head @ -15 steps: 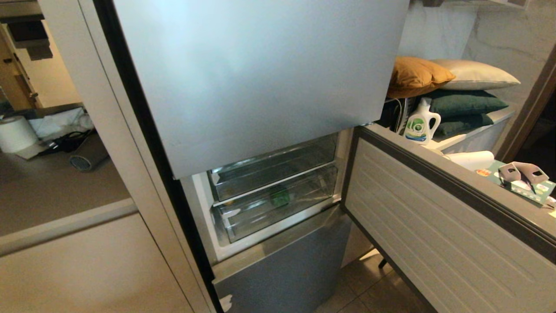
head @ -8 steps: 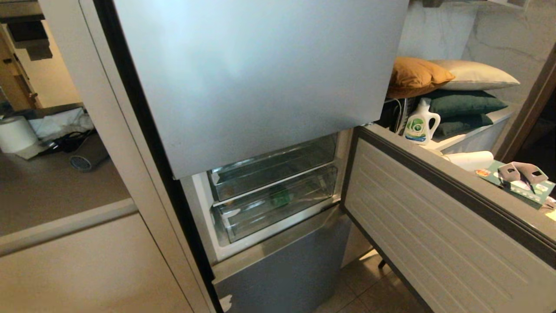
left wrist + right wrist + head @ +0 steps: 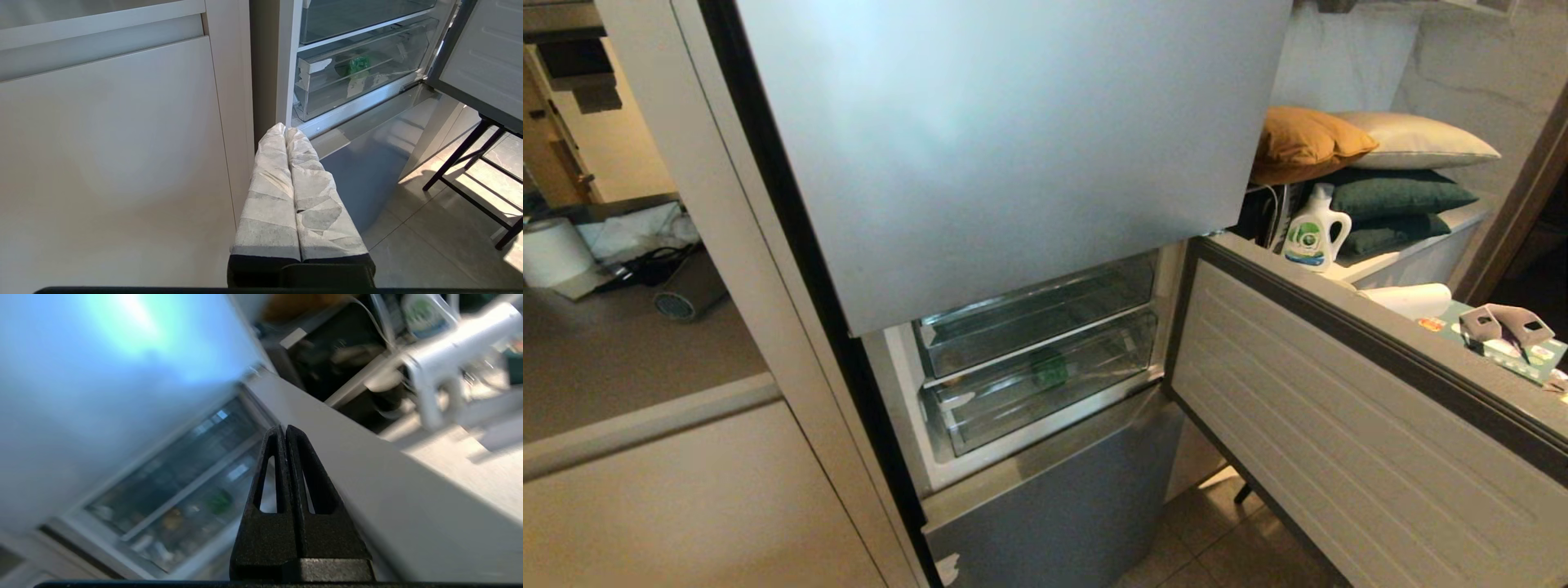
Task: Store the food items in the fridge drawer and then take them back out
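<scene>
The fridge drawer (image 3: 1013, 408), the lower of two clear bins, sits pushed in behind the swung-open middle door. Through its front a dark-green bell pepper (image 3: 1049, 369) shows; the left wrist view also has the pepper (image 3: 358, 64). The blurred right wrist view shows the pepper (image 3: 218, 500) with a tan potato (image 3: 171, 517) beside it in the same bin. My right gripper (image 3: 284, 428) is shut and empty, in front of the open compartment beside the door's edge. My left gripper (image 3: 284, 130) is shut and empty, low by the beige cabinet. Neither arm shows in the head view.
The open fridge door (image 3: 1339, 392) juts out on the right, with a tissue box (image 3: 1511, 335) beyond its top edge. Behind it are a detergent bottle (image 3: 1311, 233) and stacked pillows (image 3: 1339, 143). The tall upper door (image 3: 1013, 147) overhangs the bins. Black stool legs (image 3: 470, 163) stand under the door.
</scene>
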